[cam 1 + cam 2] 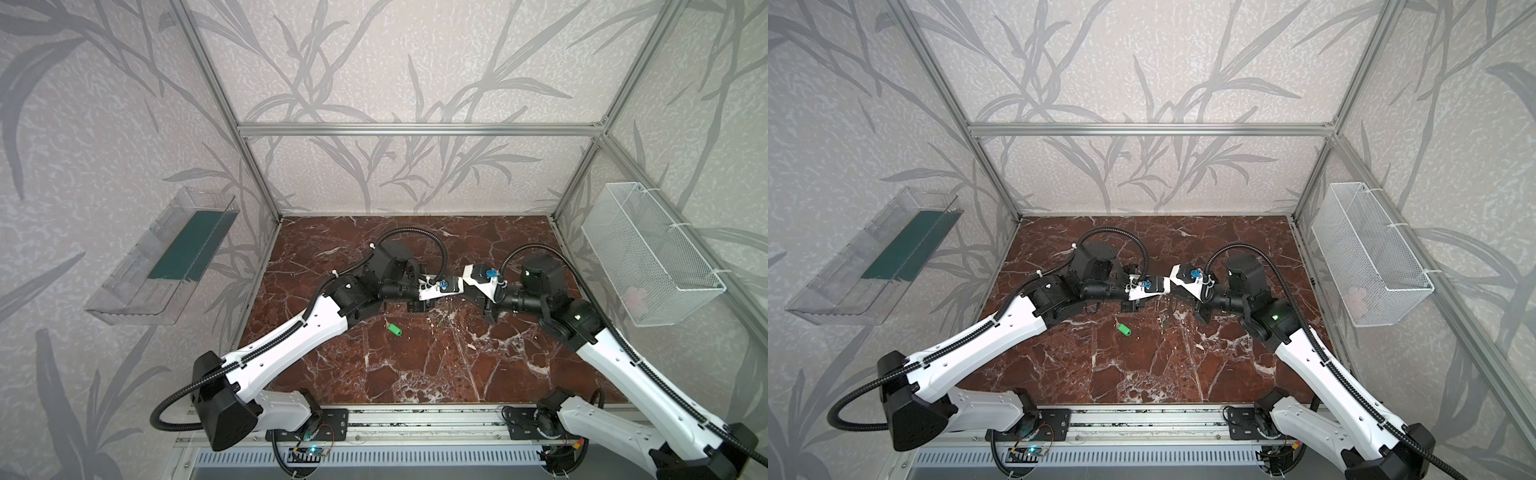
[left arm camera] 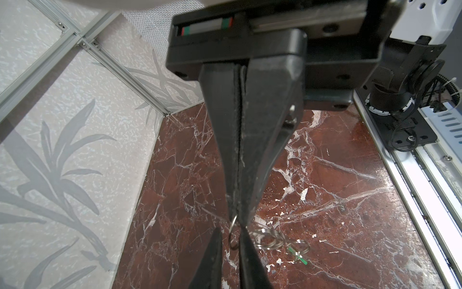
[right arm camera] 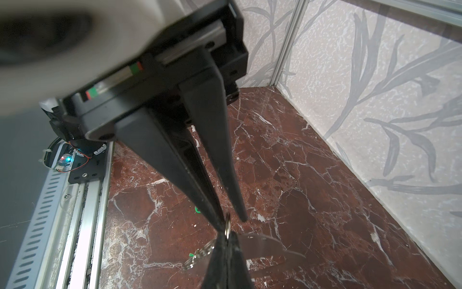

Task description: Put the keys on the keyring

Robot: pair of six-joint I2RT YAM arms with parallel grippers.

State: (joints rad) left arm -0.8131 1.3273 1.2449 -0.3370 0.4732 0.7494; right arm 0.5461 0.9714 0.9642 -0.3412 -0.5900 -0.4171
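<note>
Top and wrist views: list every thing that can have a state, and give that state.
left gripper: open at the small metal ring.
right gripper: shut, tips at that ring.
green key tag: lying loose on the table, untouched.
grey metal plate: beside the ring; lifted or resting, cannot tell.

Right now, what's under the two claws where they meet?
The right claw pinches a small ring; the left claw is open beside it. Below are more rings, a green bit and a grey plate. From above, the arms hide most.
</note>
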